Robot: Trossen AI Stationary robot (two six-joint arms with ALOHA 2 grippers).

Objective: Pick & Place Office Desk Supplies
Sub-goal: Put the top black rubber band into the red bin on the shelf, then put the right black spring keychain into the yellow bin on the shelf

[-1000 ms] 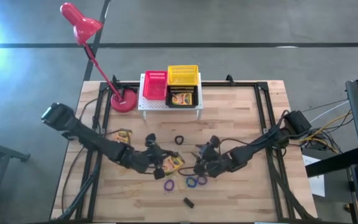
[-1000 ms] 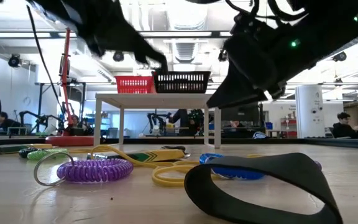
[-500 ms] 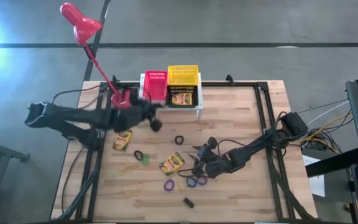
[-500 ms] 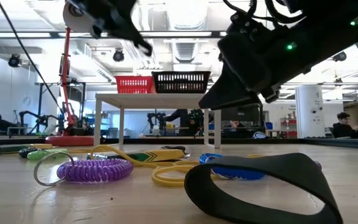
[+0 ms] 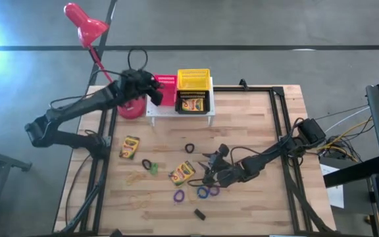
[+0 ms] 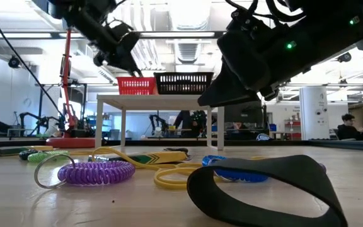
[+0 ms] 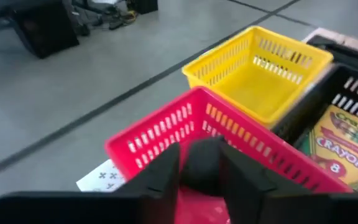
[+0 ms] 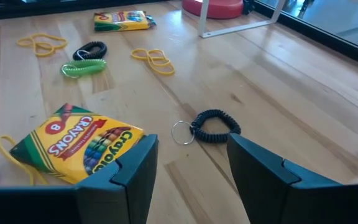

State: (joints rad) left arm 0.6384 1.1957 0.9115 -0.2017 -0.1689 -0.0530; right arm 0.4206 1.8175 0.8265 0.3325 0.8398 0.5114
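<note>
Overhead, left gripper is raised at the red basket on the white rack, beside the yellow basket. Wrist view: its fingers are narrowly apart, opening to let go of a small dark object held just above the red basket's rim; what the object is, cannot tell. Under the yellow basket sits a black tray with a crayon box in it.

Right gripper sits low over the table centre, jaws part open, nothing between them. Directly ahead of its fingers: a second crayon box lying flat, clear of the fingertips. A black coil loop with key ring lies just past the gap between the fingers. Farther out from it: green coil and another black loop side by side, tan rubber bands, and a third crayon box well away near the lamp base.

From above, purple loop and blue loops lie just beside the right gripper, toward the table's near edge; small black block beyond those. Red desk lamp stands behind the left arm.
</note>
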